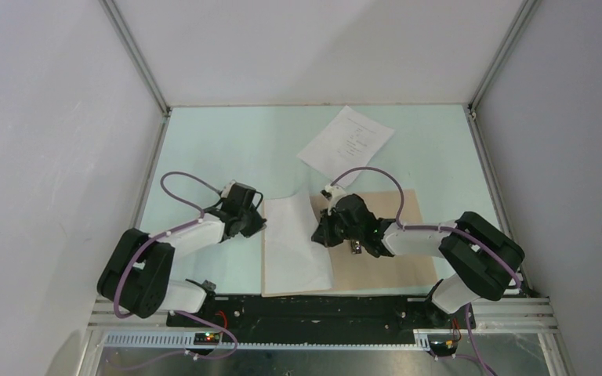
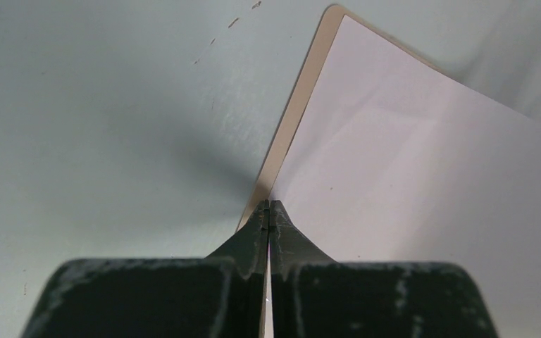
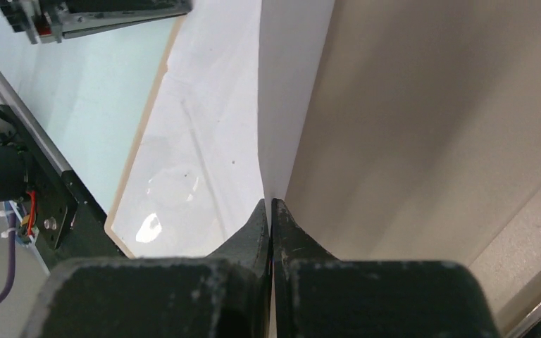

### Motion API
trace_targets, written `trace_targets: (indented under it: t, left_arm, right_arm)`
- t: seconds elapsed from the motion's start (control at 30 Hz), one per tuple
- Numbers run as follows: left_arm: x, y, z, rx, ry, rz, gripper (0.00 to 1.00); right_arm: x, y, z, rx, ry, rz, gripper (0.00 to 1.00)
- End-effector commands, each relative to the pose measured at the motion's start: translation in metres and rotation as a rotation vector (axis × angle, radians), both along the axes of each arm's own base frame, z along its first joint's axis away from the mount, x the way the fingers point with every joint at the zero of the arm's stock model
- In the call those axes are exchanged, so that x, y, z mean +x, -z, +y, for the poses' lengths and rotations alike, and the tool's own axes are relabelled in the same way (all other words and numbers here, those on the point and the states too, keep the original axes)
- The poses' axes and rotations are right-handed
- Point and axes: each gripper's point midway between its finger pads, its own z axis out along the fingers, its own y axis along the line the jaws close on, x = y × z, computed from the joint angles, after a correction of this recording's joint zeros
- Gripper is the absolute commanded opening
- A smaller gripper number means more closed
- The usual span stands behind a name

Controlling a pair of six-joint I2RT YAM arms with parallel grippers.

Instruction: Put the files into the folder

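Can't read the printed sheet (image 1: 346,142), too tiny. The blank sheet (image 1: 294,247) sits on the folder (image 1: 376,270), left gripper (image 1: 262,222) and right gripper (image 1: 318,235) squeezed shut at its edges.

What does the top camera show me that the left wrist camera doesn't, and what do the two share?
Only the top camera: the printed sheet lying beyond the folder, the folder's bare right half, and the right gripper at the right edge of the blank sheet. Only the left wrist camera: the left gripper close up, fingers pressed together at the blank sheet's left edge, beside the folder's tan border. Both: the blank sheet, the folder and the left gripper.
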Motion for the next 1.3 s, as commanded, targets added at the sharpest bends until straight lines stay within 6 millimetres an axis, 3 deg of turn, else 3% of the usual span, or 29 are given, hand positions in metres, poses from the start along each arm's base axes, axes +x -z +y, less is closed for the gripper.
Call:
trace_targets:
  t: [0.0,0.17,0.5,0.73,0.97,1.0,1.17,1.27]
  left_arm:
    - [-0.022,0.026,0.024,0.118,0.005,0.114,0.00]
    - [-0.020,0.025,0.024,0.117,0.004,0.114,0.00]
    - [-0.021,0.025,0.023,0.110,0.008,0.121,0.00]
    - [-0.023,0.026,0.024,0.109,-0.001,0.122,0.00]
    - [-0.022,0.026,0.024,0.111,0.001,0.119,0.00]
    - [-0.022,0.025,0.024,0.110,0.001,0.119,0.00]
    - [-0.019,0.023,0.023,0.111,0.008,0.111,0.00]
    - [-0.015,0.018,0.021,0.107,0.016,0.095,0.00]
  right_arm:
    - [0.005,-0.007,0.005,-0.011,-0.054,-0.038,0.00]
    - [0.003,-0.006,0.003,-0.005,-0.077,-0.023,0.00]
    - [-0.007,0.007,0.020,0.038,-0.094,0.045,0.00]
    - [0.000,0.017,0.014,0.011,-0.017,0.078,0.00]
    - [0.009,0.008,0.006,-0.001,0.051,0.055,0.00]
    - [0.010,0.007,0.005,-0.004,0.060,0.055,0.01]
    - [0.015,0.000,-0.014,-0.058,0.151,0.036,0.39]
    - [0.017,-0.013,-0.029,-0.085,0.208,0.015,0.50]
